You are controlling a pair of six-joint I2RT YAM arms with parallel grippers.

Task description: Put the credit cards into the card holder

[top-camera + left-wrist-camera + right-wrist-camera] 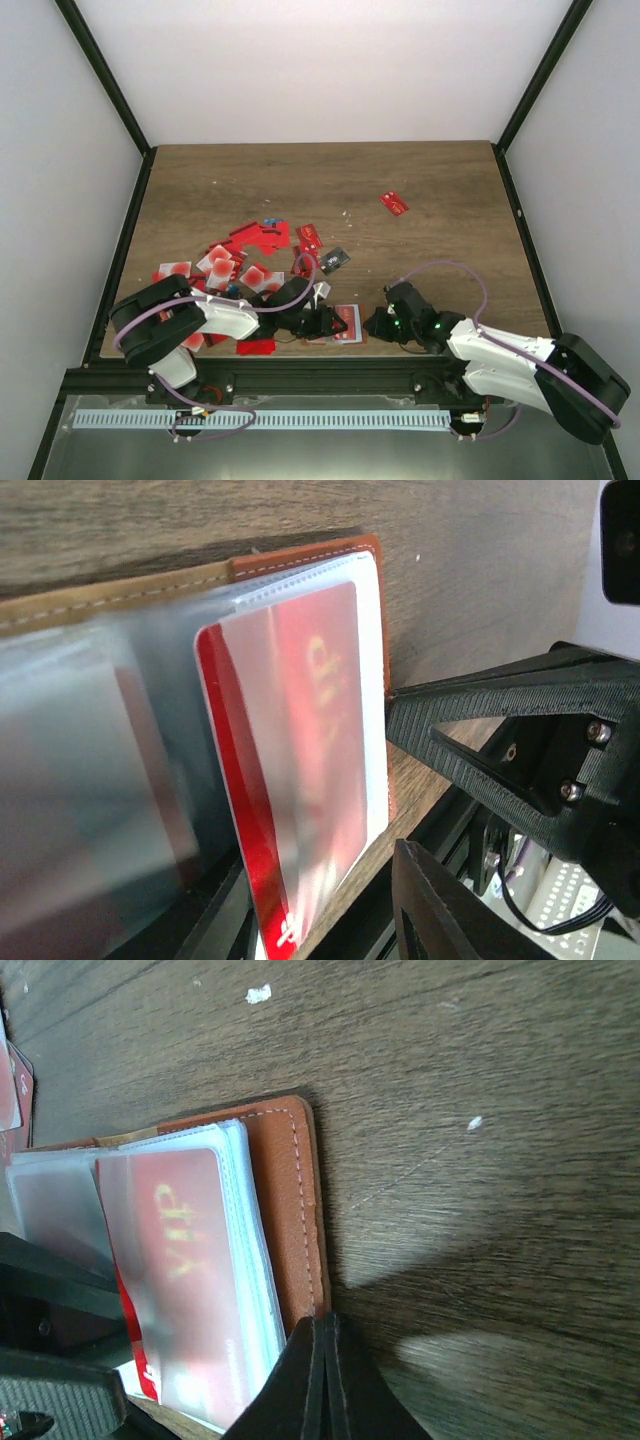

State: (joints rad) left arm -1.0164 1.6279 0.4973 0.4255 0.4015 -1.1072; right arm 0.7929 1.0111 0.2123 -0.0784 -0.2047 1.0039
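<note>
The orange-brown card holder (347,323) lies open by the table's front edge, its clear sleeves facing up (285,1190). A red credit card (300,740) sits partly inside the top sleeve, one red edge still poking out (170,1260). My left gripper (318,320) is over the holder, and its jaws (395,780) stand apart beside the card with nothing between them. From the right, my right gripper (379,322) is shut, its joined tips (325,1335) resting on the holder's brown stitched edge. Many loose red and white credit cards (240,262) lie in a heap behind the left arm.
One red card (394,203) lies alone toward the back right, and a black card (336,260) sits at the heap's right edge. The black front rail (300,368) runs right below the holder. White crumbs (258,994) dot the wood.
</note>
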